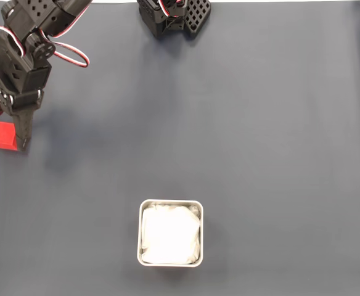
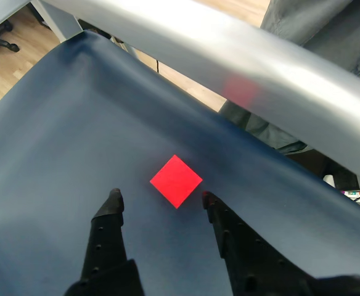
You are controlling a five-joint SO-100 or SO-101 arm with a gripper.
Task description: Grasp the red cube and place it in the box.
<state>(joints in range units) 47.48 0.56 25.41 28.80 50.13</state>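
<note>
**Near the mat's edge, the claw lines up on the cube**

Far from the box (image 1: 170,232), near the left edge of the dark mat (image 1: 241,123) in the fixed view, sits the red cube (image 1: 3,135). The gripper (image 2: 160,198) hangs over it with its jaws wide open and holding nothing.

In the wrist view the red cube (image 2: 176,180) lies just past the two black fingertips (image 2: 114,198), about in the middle of the gap. It is turned so a corner points at the claw.

To do this step well, I think the claw should go down and forward until the cube sits between the jaws. A small twist would help, so flat sides get squeezed. Then close slowly.
</note>
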